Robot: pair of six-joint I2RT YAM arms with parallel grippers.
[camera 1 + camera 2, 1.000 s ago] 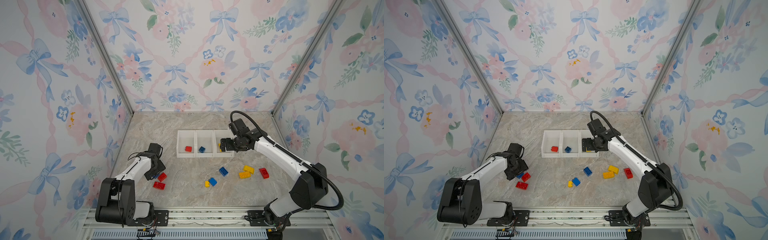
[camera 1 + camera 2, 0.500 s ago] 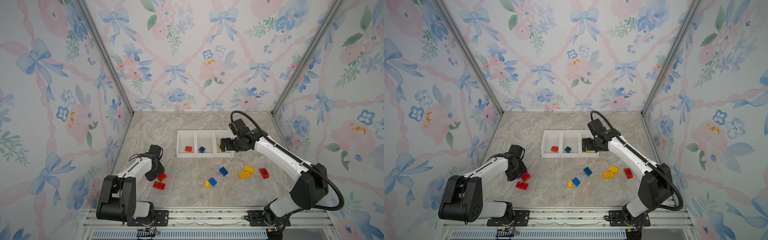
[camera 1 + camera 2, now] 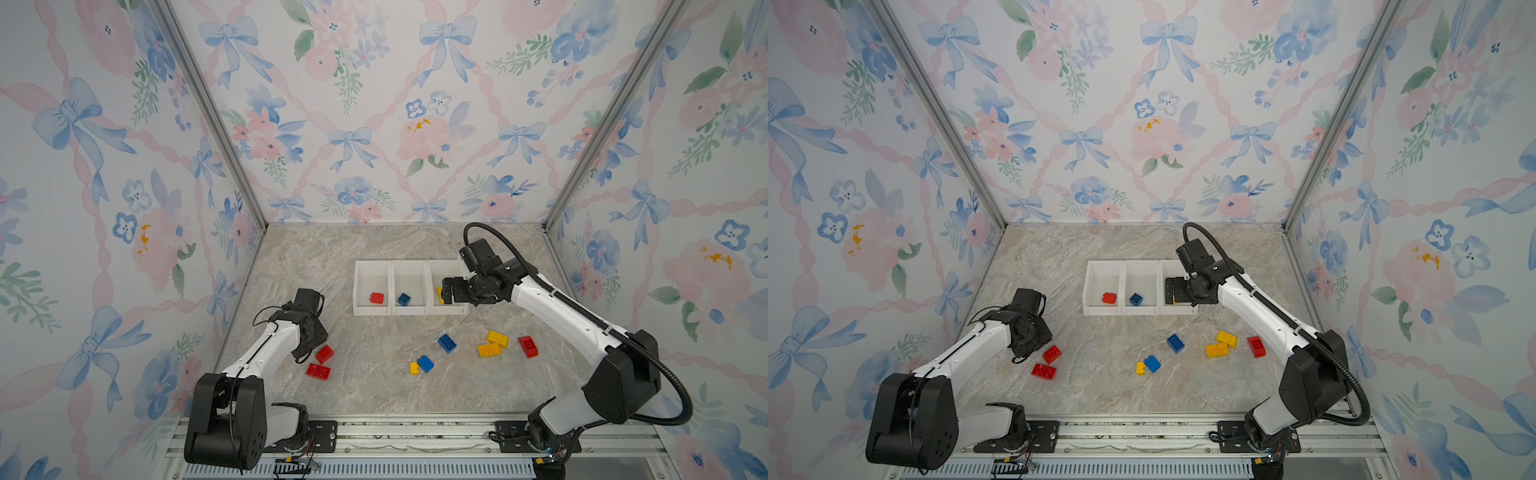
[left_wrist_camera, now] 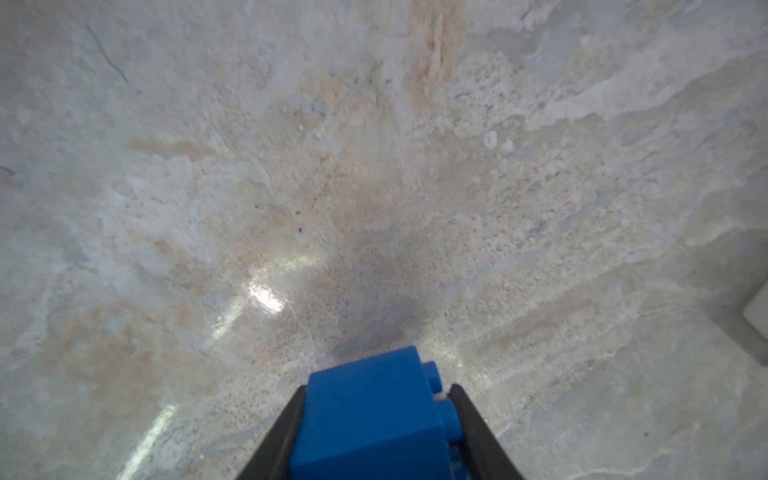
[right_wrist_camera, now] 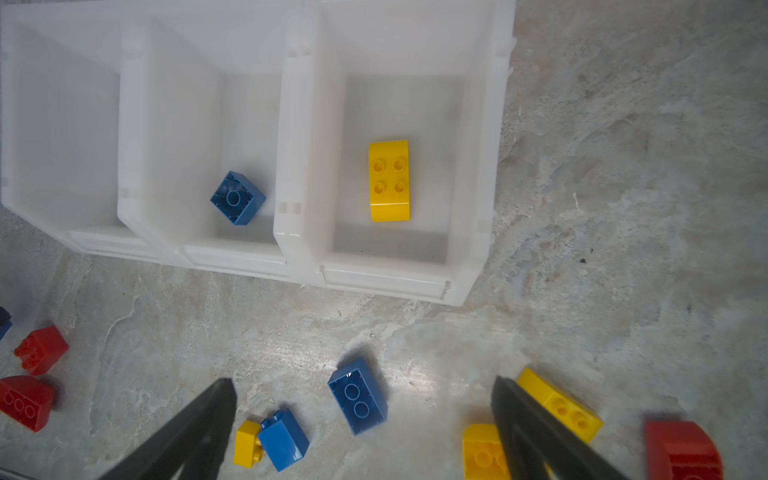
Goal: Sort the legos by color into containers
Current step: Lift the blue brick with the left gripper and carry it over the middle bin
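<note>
In the left wrist view my left gripper (image 4: 376,401) is shut on a blue lego (image 4: 370,415) just above the marble floor. In both top views the arm's wrist hides that lego, beside two red legos (image 3: 324,354) (image 3: 318,371). Three joined white containers (image 3: 409,262) hold a red lego (image 3: 377,297), a blue one (image 3: 403,299) and a yellow one (image 5: 389,180). My right gripper (image 3: 446,293) hangs open over the rightmost container with nothing between its fingers.
Loose on the floor in front of the containers lie a blue lego (image 3: 446,343), a blue and yellow pair (image 3: 420,365), two yellow legos (image 3: 497,339) (image 3: 489,350) and a red one (image 3: 528,346). Patterned walls close in the left, right and back.
My left gripper has closed on the blue lego that lay beside the red ones. The right arm has stayed where it was.
</note>
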